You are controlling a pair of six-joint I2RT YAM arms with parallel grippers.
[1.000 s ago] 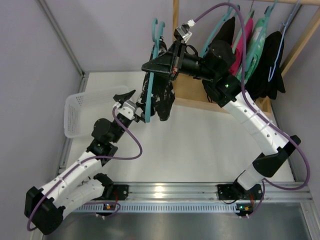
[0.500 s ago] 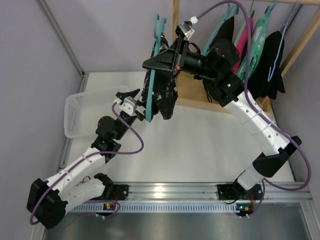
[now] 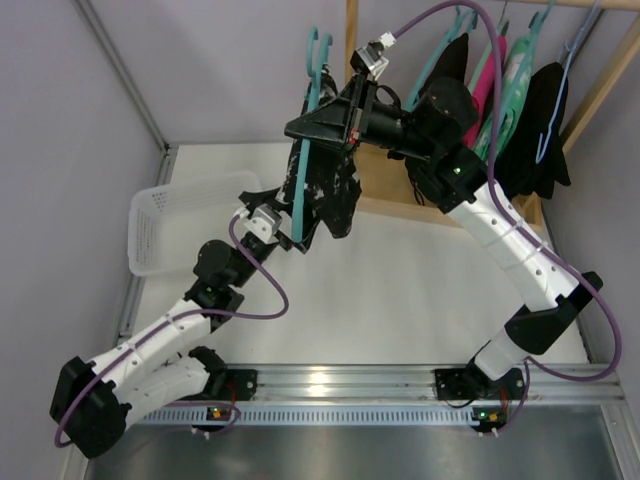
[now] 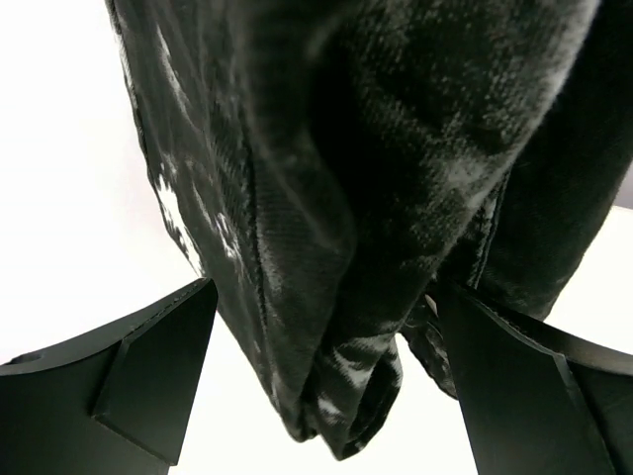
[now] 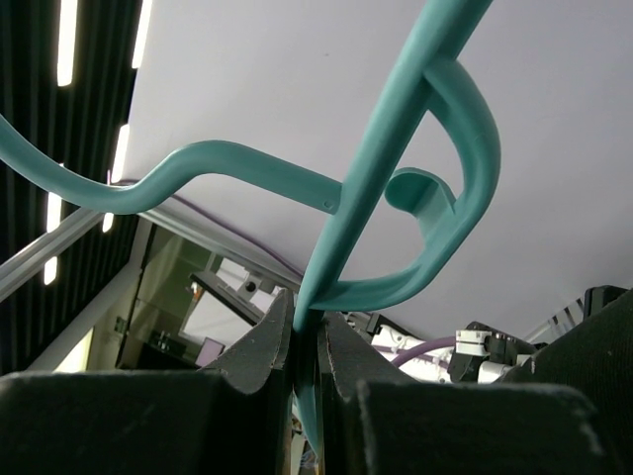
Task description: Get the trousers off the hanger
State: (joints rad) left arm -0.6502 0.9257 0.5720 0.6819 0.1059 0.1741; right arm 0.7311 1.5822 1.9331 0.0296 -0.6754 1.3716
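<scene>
One tool (image 4: 328, 391) astride trousers (image 4: 346, 198) (right tool (image 5: 305, 341): hanger (image 5: 396, 168))

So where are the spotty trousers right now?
Top view, upper middle: the trousers hang on the teal hanger pinched by the right gripper, their bottom end between the open jaws of the left gripper.

trousers (image 3: 335, 195) hung on hanger (image 3: 302, 190) above the worktop (image 3: 420, 290), hanger neck sat in the right pincer (image 3: 312, 130), trousers' lower end lay between the left pincer (image 3: 290, 238) fingers, basket (image 3: 140, 235) stood at left, clothes rack (image 3: 352, 30) stood behind right
</scene>
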